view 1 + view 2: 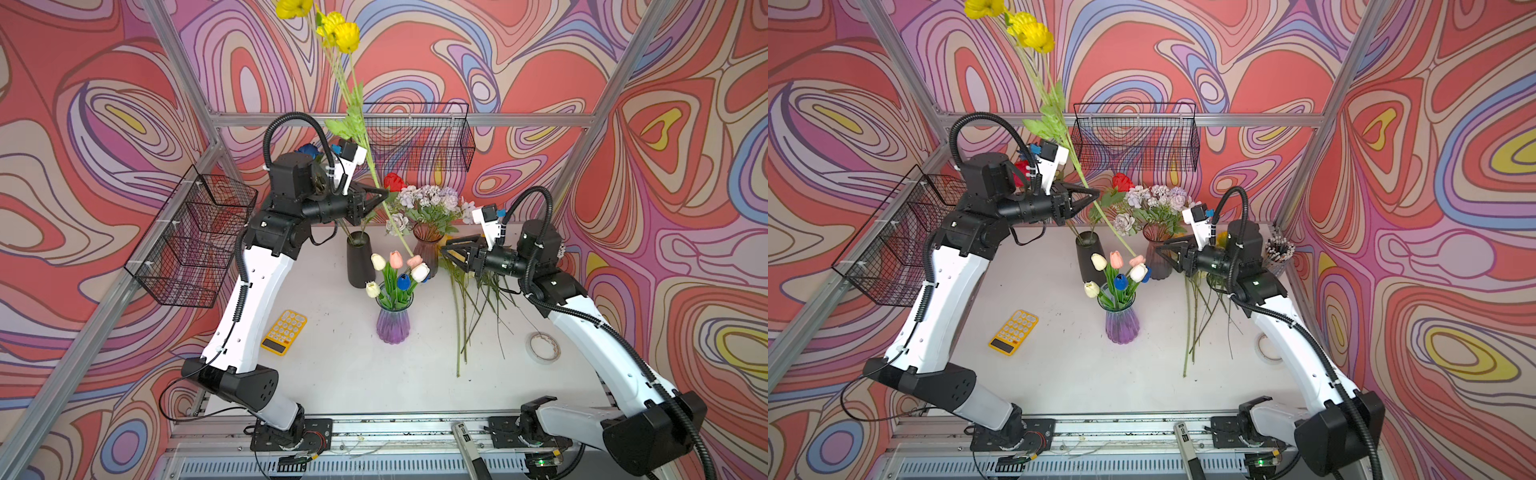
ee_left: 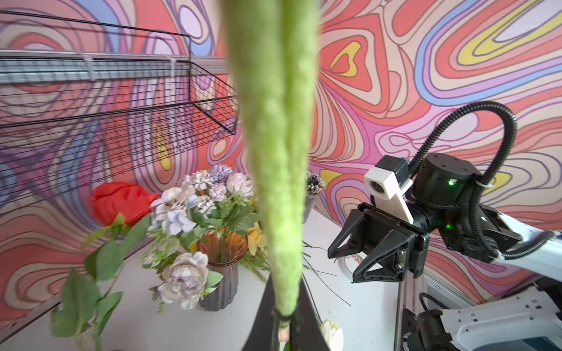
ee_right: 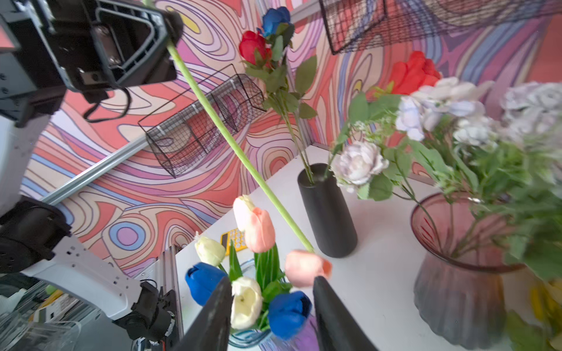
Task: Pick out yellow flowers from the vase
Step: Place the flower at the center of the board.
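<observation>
A left gripper [image 1: 385, 193] is raised above the table, its jaws clamped on the long green stem [image 3: 231, 142] of a spray of yellow flowers [image 1: 347, 36]. The blooms stand high above this gripper, near the top of both top views. The stem slants down below the gripper, and its lower end hangs just over a pink tulip [image 1: 414, 261] in a purple vase [image 1: 392, 326]. A black vase [image 1: 360, 262] stands under the gripper, slightly to its near side.

Across from it, the right gripper [image 1: 448, 252] hovers with its jaws apart, holding nothing, level with the lower end of the stem. Beneath it, loose green stems [image 1: 461, 316] lie on the white table [image 1: 332, 365]. A yellow bloom [image 2: 254, 238] shows beside a brown glass vase [image 1: 428, 249] just ahead of this gripper.
</observation>
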Robot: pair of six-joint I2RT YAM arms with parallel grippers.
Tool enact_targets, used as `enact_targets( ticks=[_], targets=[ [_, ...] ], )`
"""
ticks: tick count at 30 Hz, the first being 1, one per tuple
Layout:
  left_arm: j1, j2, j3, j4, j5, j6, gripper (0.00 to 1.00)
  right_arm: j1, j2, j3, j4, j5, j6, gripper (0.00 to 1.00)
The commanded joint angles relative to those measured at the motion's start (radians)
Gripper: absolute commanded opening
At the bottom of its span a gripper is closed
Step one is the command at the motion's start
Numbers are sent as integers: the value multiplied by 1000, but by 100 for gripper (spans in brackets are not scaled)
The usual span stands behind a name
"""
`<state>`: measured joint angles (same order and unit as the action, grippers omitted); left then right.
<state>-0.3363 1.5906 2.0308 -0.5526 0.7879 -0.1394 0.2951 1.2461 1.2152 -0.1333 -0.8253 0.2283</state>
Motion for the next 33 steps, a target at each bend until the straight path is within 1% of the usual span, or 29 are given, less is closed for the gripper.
enact_targets(
  ticks=[1, 3, 8, 10, 12, 17, 21, 25, 27, 29, 33],
  targets=[
    [-36, 19, -5, 122, 88, -43, 0, 42, 32, 64, 27, -84, -39, 46],
    [-53, 36, -17, 180, 133, -77, 0, 67, 48, 87, 32, -100, -46, 47],
    [-86, 66, -26, 259, 237, -119, 0, 96, 59, 109, 45, -115, -49, 49],
    [-93, 68, -40, 281, 265, -139, 0, 102, 57, 107, 59, -127, -45, 48],
    [-98, 65, -61, 349, 290, -167, 0, 105, 57, 104, 75, -135, -36, 46],
    [-105, 66, -87, 404, 347, -211, 0, 111, 57, 96, 97, -140, -19, 37],
    [-109, 65, -92, 386, 362, -197, 0, 111, 51, 79, 128, -146, 3, 31],
    [-109, 62, -86, 350, 362, -170, 0, 114, 37, 76, 134, -141, 10, 30],
    [-111, 56, -80, 303, 333, -125, 0, 112, 20, 79, 123, -127, -4, 31],
    [-109, 56, -63, 205, 301, -63, 0, 112, -3, 86, 92, -99, -38, 31],
    [-109, 66, -24, 82, 281, 8, 0, 112, -28, 104, 20, -51, -108, 32]
  ],
)
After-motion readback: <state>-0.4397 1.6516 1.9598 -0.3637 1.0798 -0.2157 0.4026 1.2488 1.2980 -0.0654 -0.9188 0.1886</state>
